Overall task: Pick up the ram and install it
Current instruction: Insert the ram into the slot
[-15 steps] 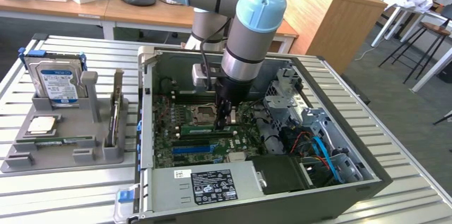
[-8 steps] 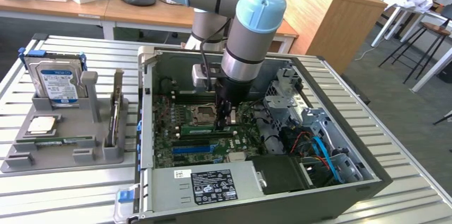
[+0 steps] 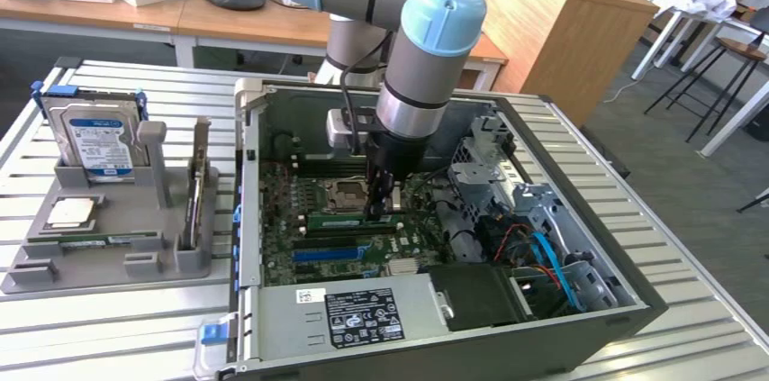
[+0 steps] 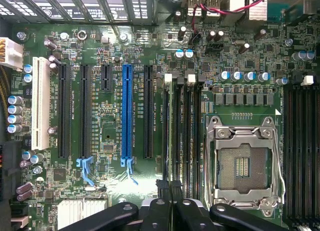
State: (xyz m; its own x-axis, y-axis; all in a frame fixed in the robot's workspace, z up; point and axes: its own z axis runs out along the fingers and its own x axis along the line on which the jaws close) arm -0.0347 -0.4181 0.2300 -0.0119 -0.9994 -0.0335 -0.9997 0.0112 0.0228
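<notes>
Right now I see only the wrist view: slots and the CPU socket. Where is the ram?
Observer: The ram is on the motherboard, beside the CPU socket, with the gripper right at it.
Operator: What is outside the case?
Observer: On the exterior view's left, a grey tray holds a hard drive and an upright expansion card.
Operator: How does the case sit?
Observer: On its side on a slatted table, open upward.

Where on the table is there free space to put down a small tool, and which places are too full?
Free: the bare table slats between the grey holder and the near edge, and the strip at the exterior view's right of the computer case. Crowded: inside the case, where the gripper hangs over the motherboard.
</notes>
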